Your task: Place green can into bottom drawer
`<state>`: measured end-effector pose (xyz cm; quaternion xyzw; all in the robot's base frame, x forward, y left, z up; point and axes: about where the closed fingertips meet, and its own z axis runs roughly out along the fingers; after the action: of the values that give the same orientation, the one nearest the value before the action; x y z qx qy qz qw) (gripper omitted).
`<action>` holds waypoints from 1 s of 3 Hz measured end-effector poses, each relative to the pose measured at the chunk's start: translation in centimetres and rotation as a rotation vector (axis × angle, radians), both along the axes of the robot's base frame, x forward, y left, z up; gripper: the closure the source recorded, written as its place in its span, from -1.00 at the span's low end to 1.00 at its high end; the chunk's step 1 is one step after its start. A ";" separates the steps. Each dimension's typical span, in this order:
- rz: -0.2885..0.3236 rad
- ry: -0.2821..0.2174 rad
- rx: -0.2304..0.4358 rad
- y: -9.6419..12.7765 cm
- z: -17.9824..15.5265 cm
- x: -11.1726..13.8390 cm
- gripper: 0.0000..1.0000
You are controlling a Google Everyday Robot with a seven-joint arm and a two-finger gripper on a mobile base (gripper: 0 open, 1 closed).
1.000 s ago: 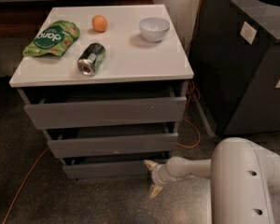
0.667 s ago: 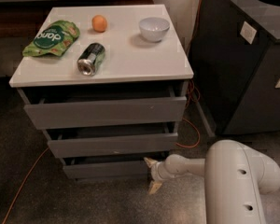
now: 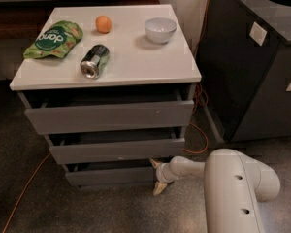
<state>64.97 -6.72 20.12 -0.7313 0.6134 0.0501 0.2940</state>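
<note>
The green can [image 3: 94, 61] lies on its side on the white cabinet top [image 3: 136, 57], its silver end towards me. The bottom drawer [image 3: 111, 175] is the lowest of three grey drawers and stands slightly pulled out. My gripper [image 3: 156, 176] is low down near the floor at the right end of the bottom drawer's front. Its fingers are spread, one fingertip [image 3: 155, 163] up by the drawer's top edge and the other near the floor. It holds nothing. The can is far above and to the left of the gripper.
A green snack bag [image 3: 52, 39], an orange [image 3: 103, 24] and a white bowl [image 3: 160, 29] share the cabinet top. The two upper drawers [image 3: 109, 116] are also ajar. A dark bin [image 3: 252, 67] stands to the right. An orange cable [image 3: 199, 140] runs along the floor.
My arm's white forearm has shifted left and looks slightly smaller in the view. The gripper stays at the bottom drawer's right end. The can has not moved.
</note>
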 end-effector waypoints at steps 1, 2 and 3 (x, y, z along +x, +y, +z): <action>-0.015 -0.017 0.002 0.0 -1.3 1.7 -1.00; -0.036 -0.016 -0.001 0.0 -2.6 3.1 -0.53; -0.045 -0.013 0.000 0.0 -3.1 3.3 -0.08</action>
<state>68.26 -6.76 17.00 -0.7176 0.6278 0.0387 0.2991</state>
